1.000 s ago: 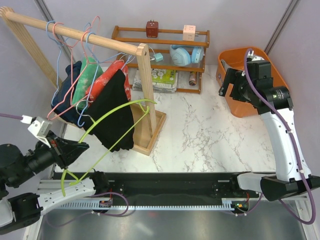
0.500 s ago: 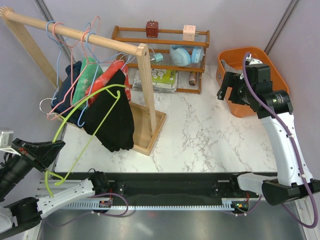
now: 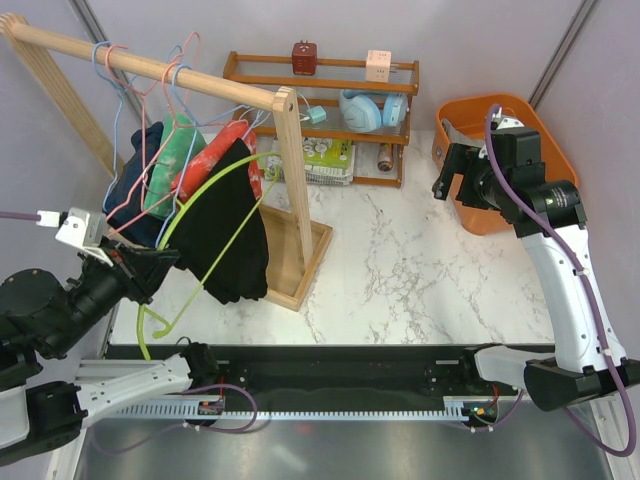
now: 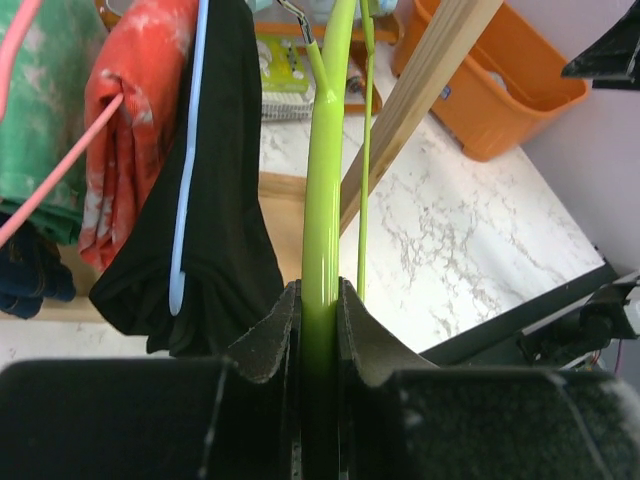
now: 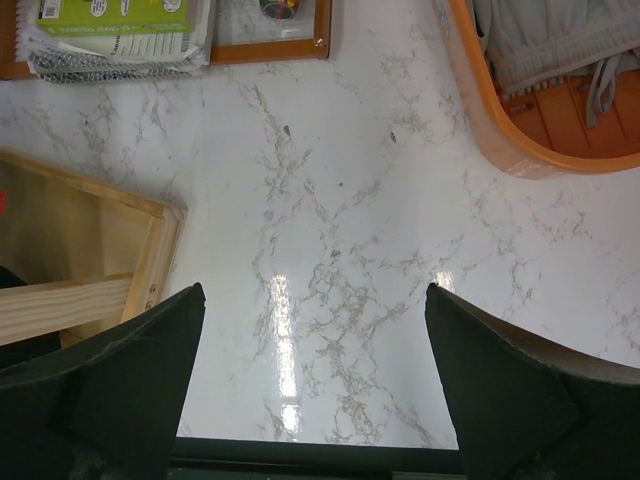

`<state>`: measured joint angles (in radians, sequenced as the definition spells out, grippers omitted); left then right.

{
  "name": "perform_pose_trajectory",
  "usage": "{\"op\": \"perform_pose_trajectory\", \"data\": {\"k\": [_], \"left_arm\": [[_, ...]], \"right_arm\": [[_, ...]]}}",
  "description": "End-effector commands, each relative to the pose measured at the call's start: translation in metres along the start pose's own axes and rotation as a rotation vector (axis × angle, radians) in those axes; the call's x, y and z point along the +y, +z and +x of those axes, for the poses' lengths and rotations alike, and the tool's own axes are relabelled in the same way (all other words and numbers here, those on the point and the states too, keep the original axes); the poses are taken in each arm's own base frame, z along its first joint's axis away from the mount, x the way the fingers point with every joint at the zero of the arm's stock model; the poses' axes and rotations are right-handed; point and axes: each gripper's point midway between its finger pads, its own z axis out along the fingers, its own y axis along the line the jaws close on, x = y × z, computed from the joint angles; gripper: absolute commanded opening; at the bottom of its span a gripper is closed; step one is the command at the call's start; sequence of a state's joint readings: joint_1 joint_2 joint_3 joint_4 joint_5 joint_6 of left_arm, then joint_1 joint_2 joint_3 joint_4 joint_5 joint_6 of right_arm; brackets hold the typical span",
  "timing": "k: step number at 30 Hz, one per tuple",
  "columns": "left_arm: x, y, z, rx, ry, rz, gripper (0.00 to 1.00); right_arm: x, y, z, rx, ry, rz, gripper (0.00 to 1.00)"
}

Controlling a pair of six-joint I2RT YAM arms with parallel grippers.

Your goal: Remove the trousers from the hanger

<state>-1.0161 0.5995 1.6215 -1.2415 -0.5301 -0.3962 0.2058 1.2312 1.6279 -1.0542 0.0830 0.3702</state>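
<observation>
Two grippers: one clamped, one spread wide.
Left fingers (image 4: 268, 345): pressed flat on both sides of a green rod, with no gap showing.
Left gripper (image 4: 318, 300): closed tight on the hanger (image 4: 325, 180), gripping one of its thin lime-green arms.
Right gripper (image 5: 312, 300): jaws fully apart, holding nothing and hanging above the marble table (image 5: 340, 220).
Change, left: half a second ago the left gripper sat at the far left edge of the top view. It has since swung right and up toward the clothes rack (image 3: 150, 65).
Change, hanger: it moved with the gripper. Its upper end now arcs across the black garment (image 4: 225, 200) and reaches the rack's wooden upright.
Change, right: the right arm has held its pose over the last half second.
Beside the hanger: the black garment hangs just to its left in the left wrist view, with a red garment (image 4: 130, 120) further left.
Orange bin (image 5: 485, 100): stands at the table's far right corner and holds the trousers (image 5: 545, 40), which lie crumpled in light grey folds.
Trousers and hanger: well apart, at opposite ends of the table.
Wooden shelf (image 3: 320, 70): stands at the back and holds pale blue headphones (image 3: 365, 108), two small cubes on its top rail, and a booklet lying flat below.
</observation>
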Motion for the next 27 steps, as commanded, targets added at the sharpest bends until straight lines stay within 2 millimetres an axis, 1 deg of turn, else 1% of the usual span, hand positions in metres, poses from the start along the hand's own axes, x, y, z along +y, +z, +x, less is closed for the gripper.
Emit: {"op": "perform_pose_trajectory", "data": {"k": [1,4,5,7,8,9,10,11,12,14,15,16,18,21,22,27], "left_arm": [[-0.014,0.015,-0.042,-0.129,-0.009,-0.008,0.02],[-0.019,0.022,-0.054,-0.129,0.022,-0.026,0.02],[-0.025,0.029,-0.06,-0.126,0.034,-0.034,0.02],[-0.029,0.033,-0.067,-0.126,0.072,-0.036,0.02],[-0.033,0.037,-0.073,-0.128,0.081,-0.04,0.02],[-0.033,0.038,-0.077,-0.13,0.096,-0.046,0.02],[-0.034,0.039,-0.08,-0.133,0.101,-0.049,0.02],[-0.035,0.036,-0.087,-0.15,0.097,-0.047,0.02],[-0.038,0.043,-0.089,-0.143,0.117,-0.055,0.02],[-0.041,0.043,-0.099,-0.16,0.124,-0.053,0.02],[-0.048,0.053,-0.099,-0.144,0.151,-0.054,0.02],[-0.05,0.053,-0.104,-0.152,0.153,-0.05,0.02],[-0.059,0.067,-0.104,-0.129,0.179,-0.055,0.02],[-0.06,0.075,-0.108,-0.129,0.181,-0.088,0.02],[-0.064,0.083,-0.108,-0.12,0.187,-0.094,0.02],[-0.075,0.1,-0.108,-0.099,0.22,-0.094,0.02]], "right_arm": [[0.01,-0.016,-0.021,-0.076,-0.004,-0.043,0.98],[0.012,-0.015,-0.025,-0.081,-0.005,-0.051,0.98],[0.014,-0.014,-0.025,-0.08,-0.004,-0.056,0.98],[0.015,-0.012,-0.027,-0.081,-0.004,-0.058,0.98],[0.015,-0.012,-0.028,-0.081,-0.004,-0.06,0.98],[0.015,-0.01,-0.028,-0.077,-0.004,-0.058,0.98],[0.016,-0.01,-0.028,-0.079,-0.004,-0.059,0.98],[0.016,-0.011,-0.029,-0.079,-0.004,-0.061,0.98],[0.016,-0.011,-0.029,-0.08,-0.005,-0.063,0.98],[0.017,-0.014,-0.031,-0.09,-0.005,-0.068,0.98],[0.017,-0.015,-0.031,-0.089,-0.005,-0.071,0.98],[0.018,-0.016,-0.031,-0.089,-0.003,-0.074,0.98],[0.018,-0.018,-0.031,-0.094,0.001,-0.078,0.98],[0.021,-0.022,-0.031,-0.097,0.009,-0.096,0.98],[0.022,-0.024,-0.031,-0.099,0.012,-0.104,0.98],[0.023,-0.028,-0.031,-0.108,0.02,-0.113,0.98]]}}
